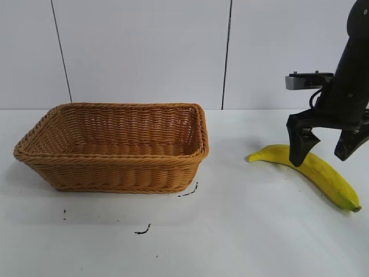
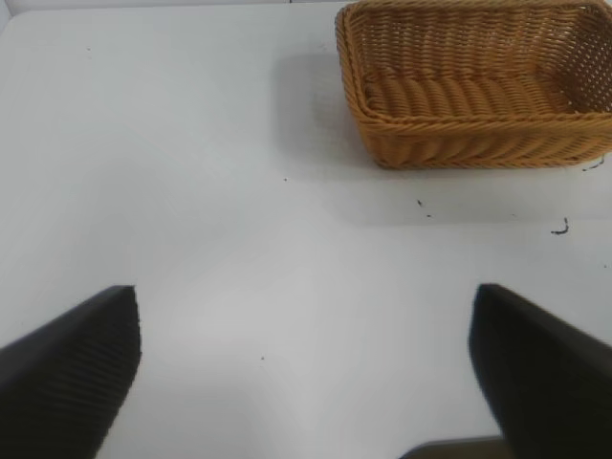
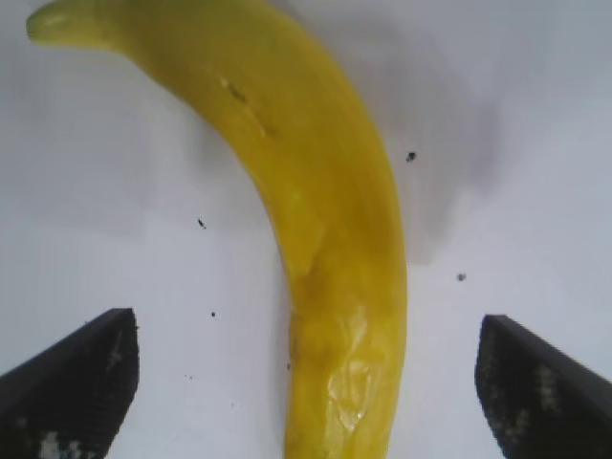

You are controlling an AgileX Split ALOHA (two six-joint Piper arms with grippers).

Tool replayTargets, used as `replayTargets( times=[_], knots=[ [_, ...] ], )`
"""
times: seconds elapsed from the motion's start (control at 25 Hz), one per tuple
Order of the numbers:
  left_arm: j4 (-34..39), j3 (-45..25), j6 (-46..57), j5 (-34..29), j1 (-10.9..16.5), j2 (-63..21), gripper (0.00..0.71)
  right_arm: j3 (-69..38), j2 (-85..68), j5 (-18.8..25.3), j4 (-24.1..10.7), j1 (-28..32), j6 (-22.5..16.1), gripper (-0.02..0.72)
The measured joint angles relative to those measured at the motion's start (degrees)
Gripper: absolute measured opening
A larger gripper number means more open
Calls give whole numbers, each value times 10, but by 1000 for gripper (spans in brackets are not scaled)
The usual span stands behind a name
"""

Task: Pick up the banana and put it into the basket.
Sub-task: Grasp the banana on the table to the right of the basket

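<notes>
1. Two fingers of the right pincer (image 1: pixel 327 151) are standing wide apart and released, pointing steeply down over the banana (image 1: pixel 311 168), grasping nothing yet.
2. The banana is lying flat on the white desk (image 1: pixel 242 231), well apart from the basket (image 1: pixel 115 147), its curve running from the greenish tip nearest the basket out to the far dark end. The basket looks to be holding nothing.
3. The right wrist view is showing the banana (image 3: pixel 330 239) passing between the two fingertips (image 3: pixel 72 387), closer to the middle than to either pad, so the straddle is looking fair.
4. In the exterior view the fingertips seem to be hanging about level with the fruit's top, so I am judging that a further descent is needed until the pads are flanking its thickest part.
5. Closing should be going across the banana's width, not along its length; a slow, gentle squeeze is advisable, since the skin is smooth and the flesh soft.
6. Gripping near mid-length should be keeping it from tipping during the lift.
7. The left pincer (image 2: pixel 306 373) is staying idle, released above bare desk, with the basket (image 2: pixel 478 143) ahead of it.
</notes>
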State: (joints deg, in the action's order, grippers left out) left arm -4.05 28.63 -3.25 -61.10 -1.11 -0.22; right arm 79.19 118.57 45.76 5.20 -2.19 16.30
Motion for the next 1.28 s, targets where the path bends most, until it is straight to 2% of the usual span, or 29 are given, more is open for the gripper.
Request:
replayTargets(
  times=[0.36, 0.8, 1.08, 1.16, 1.28],
  knots=[
    [0, 0, 0, 0, 0, 0, 693, -3, 29, -6, -5, 0, -5, 657],
    [0, 0, 0, 0, 0, 0, 693, -3, 40, -9, -12, 0, -26, 622],
    [0, 0, 0, 1, 0, 0, 693, -3, 40, -9, -29, 0, -42, 500],
    [0, 0, 0, 0, 0, 0, 693, -3, 40, -9, -41, 0, -66, 430],
    [0, 0, 0, 0, 0, 0, 693, -3, 40, -9, -68, -1, -101, 286]
  ],
)
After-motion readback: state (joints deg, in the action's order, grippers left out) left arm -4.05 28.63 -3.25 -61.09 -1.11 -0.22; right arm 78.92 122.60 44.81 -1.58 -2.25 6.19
